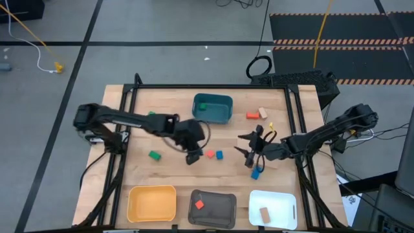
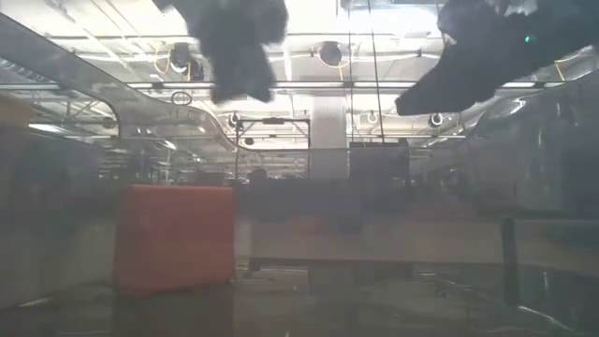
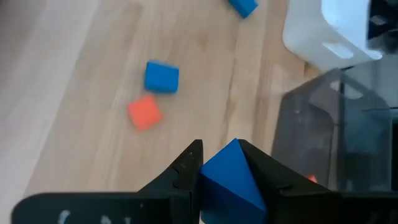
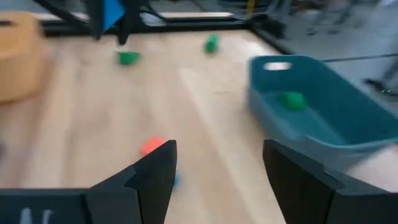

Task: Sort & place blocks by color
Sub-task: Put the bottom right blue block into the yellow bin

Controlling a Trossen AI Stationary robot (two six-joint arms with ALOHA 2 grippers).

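Currently left gripper (image 3: 217, 171) clamps a blue block (image 3: 227, 183) above the bench (image 1: 168, 171), near the grey tray (image 1: 226, 210); right gripper (image 4: 217, 168) hangs spread, holding nothing.

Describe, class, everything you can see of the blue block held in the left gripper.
The blue block is a small solid piece with sharp edges and flat matte faces, probably painted wood. It is turned so one corner points forward, away from the wrist. The left gripper is shut on it, one dark finger pressed to each side. It hangs above the bare wooden table, near the middle, touching nothing else. Its rear part is hidden between the fingers, so its full shape cannot be told.
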